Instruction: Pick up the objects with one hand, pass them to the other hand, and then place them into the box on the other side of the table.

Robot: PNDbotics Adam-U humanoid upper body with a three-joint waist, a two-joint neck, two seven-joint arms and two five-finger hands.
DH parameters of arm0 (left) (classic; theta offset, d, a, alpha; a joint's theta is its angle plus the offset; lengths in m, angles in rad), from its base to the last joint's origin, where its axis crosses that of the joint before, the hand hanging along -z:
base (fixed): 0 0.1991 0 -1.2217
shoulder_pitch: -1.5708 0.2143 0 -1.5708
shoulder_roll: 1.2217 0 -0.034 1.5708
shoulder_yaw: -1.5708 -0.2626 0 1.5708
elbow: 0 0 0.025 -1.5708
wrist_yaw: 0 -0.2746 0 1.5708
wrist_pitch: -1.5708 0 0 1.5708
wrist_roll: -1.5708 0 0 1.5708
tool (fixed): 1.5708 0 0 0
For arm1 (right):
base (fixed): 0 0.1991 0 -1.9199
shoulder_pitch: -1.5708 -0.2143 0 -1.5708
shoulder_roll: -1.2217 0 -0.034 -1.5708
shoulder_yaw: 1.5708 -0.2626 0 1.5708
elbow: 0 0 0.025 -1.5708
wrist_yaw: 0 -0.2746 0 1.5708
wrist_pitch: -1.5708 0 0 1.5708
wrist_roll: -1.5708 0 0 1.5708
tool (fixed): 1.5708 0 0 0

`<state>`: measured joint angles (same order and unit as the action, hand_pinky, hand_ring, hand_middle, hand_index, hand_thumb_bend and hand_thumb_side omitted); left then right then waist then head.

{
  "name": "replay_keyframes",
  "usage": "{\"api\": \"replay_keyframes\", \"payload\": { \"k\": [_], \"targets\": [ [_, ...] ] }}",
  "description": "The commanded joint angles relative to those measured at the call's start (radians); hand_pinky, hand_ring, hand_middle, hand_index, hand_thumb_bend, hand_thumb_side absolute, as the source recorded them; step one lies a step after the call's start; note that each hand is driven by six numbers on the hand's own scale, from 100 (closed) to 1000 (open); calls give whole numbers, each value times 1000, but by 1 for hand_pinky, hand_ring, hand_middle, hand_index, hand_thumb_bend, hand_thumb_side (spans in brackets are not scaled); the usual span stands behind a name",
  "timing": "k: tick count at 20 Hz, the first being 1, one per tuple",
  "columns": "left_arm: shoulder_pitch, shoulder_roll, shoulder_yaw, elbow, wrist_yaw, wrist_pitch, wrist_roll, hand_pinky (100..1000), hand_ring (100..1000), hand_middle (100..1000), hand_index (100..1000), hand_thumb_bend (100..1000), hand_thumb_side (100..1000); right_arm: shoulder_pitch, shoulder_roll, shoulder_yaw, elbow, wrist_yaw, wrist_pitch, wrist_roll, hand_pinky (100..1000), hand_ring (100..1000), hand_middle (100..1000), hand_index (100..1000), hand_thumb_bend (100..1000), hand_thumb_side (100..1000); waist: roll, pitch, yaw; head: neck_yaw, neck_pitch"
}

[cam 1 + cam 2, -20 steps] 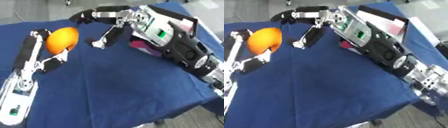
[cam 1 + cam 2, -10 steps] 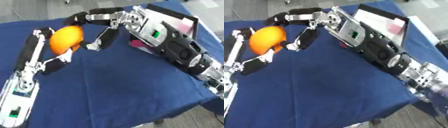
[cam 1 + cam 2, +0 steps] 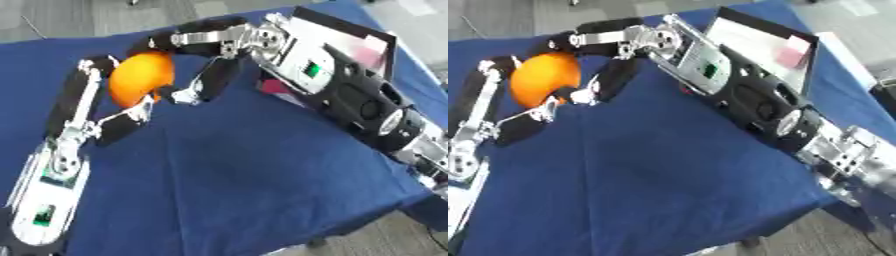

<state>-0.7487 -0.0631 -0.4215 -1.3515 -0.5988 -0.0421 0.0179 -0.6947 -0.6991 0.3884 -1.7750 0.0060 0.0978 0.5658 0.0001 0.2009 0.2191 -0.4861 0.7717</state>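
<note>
I am cradling the round, smooth orange ball [image 3: 140, 85] in my left hand [image 3: 92, 117], fingers curled around it above the blue tablecloth [image 3: 245, 180]. My right hand [image 3: 206, 60] is reaching in with spread fingers, touching its far side. It looks light, soft and slippery, so I am judging opposite sides the best hold.

I see no words or numbers I can read, not on my arms, not on anything.
</note>
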Motion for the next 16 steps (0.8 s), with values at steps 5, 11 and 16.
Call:
{"api": "replay_keyframes", "payload": {
  "k": [5,11,16],
  "targets": [
    [-23,-7,6,-23,15,-30,33,742,714,489,596,100,184,-8,-12,-16,-18,-8,64,-100,929,836,763,775,100,167,-14,-2,-3,1,-2],
    [-22,-8,-1,-37,31,-68,61,742,713,489,595,100,194,-4,-14,-16,-21,11,81,-129,912,790,674,727,100,157,-16,-3,-1,-4,-2],
    [-18,-10,-5,-32,54,-101,76,743,719,497,616,100,157,0,-11,-13,-27,14,85,-134,907,771,627,681,100,114,-19,-2,-2,-4,-2]
  ]
}}
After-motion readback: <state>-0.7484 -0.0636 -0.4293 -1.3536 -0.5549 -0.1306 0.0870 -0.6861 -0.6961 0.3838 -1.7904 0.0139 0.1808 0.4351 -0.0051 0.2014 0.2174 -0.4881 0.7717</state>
